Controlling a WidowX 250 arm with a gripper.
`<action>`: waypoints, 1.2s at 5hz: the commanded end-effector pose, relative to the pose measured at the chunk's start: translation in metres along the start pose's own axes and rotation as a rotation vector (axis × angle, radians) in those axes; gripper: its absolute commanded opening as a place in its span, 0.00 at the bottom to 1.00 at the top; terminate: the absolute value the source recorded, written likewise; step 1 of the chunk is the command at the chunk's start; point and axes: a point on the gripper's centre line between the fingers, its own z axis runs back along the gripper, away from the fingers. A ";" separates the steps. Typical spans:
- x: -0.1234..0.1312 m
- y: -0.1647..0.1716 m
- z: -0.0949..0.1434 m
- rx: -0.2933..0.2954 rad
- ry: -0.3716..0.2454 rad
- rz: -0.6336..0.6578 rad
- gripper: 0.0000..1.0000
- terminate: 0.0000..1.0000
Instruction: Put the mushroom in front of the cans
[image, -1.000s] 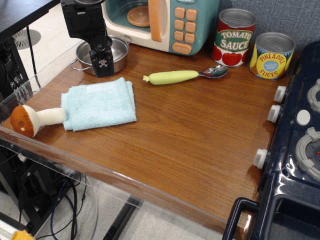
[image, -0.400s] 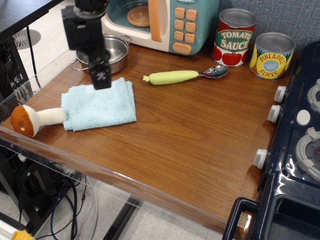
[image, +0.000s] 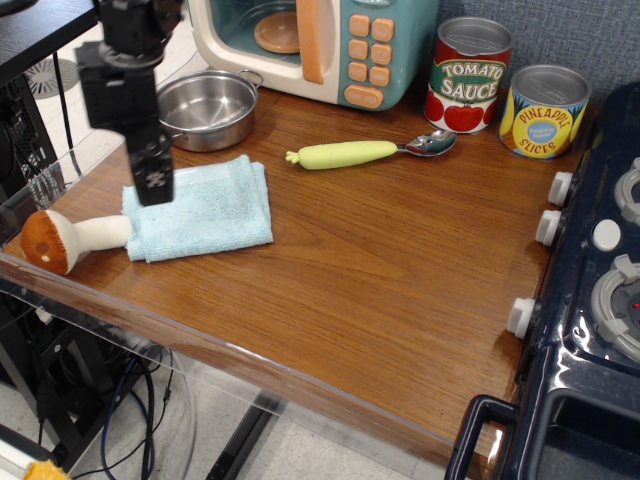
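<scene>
The mushroom (image: 68, 240) lies on its side at the table's front left corner, orange-brown cap to the left, cream stem touching the blue cloth (image: 197, 208). The two cans stand at the back right: the red-and-white Tomato Sauce can (image: 468, 75) and the yellow-and-blue Pineapple Slices can (image: 543, 111). My gripper (image: 154, 182) hangs over the left part of the cloth, above and right of the mushroom, fingers pointing down. The fingers look close together and hold nothing.
A steel pot (image: 208, 108) stands at the back left beside a toy microwave (image: 320, 45). A yellow-green handled spoon (image: 367, 152) lies in front of the cans. A dark toy stove (image: 590, 300) borders the right side. The table edge runs just left of the mushroom.
My gripper has moved from over the steel pot forward and to the left, down over the cloth toward the mushroom. The pot now shows fully. Nothing else moved.
</scene>
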 end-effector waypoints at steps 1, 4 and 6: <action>0.037 -0.001 -0.011 -0.002 -0.126 0.124 1.00 0.00; 0.056 0.016 -0.036 0.062 -0.154 0.198 0.00 0.00; 0.055 0.012 -0.029 0.044 -0.133 0.202 0.00 0.00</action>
